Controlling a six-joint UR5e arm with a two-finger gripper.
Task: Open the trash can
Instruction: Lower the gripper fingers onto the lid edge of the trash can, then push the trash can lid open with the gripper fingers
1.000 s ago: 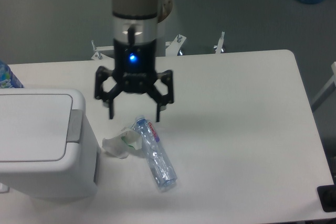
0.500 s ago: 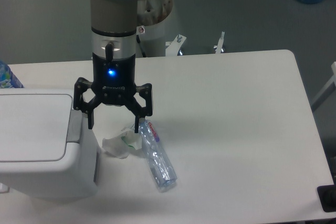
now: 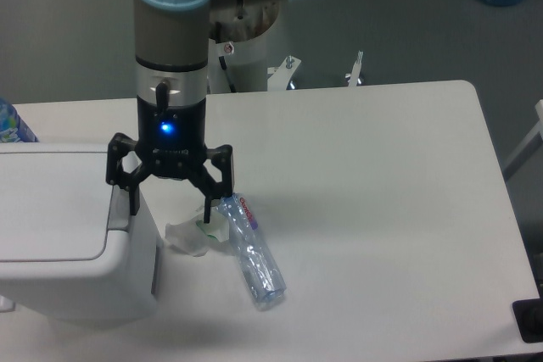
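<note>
The big boxy white plastic trash can [image 3: 59, 235] is sitting lower left, lid down. The black two-finger gripper [image 3: 170, 201], fingers spread wide, is hanging at its grey lid strip [image 3: 120, 203]; I'm guessing it'll slip off there, or nudge the clear crushed plastic bottle [image 3: 253, 250].

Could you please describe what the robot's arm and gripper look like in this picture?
The arm is a grey cylindrical tube with light-blue joint caps at the top. Below it sits a silver wrist ring, then a black gripper body with a glowing blue light. The gripper is black, with two jointed, open-frame linkage fingers. A thin cable runs beside the upper joint.
</note>
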